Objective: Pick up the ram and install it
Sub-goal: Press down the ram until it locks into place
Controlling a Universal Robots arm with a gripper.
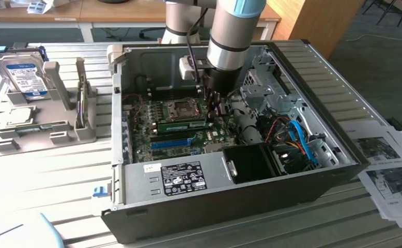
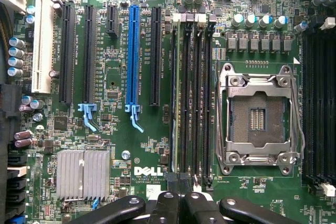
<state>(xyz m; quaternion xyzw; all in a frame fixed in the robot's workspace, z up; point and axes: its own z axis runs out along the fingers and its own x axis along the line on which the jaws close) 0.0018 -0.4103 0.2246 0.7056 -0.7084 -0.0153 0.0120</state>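
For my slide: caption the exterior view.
Robot arm's shut gripper reaches into the open computer case, above the ram.

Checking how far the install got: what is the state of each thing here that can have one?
Gripper: shut, over the memory slots.
Ram: on edge in a memory slot; latching cannot be told.
Processor socket: empty, frame down.
Blue expansion slot: empty.
Computer case: side open.
Hard drive: upright in its rack.
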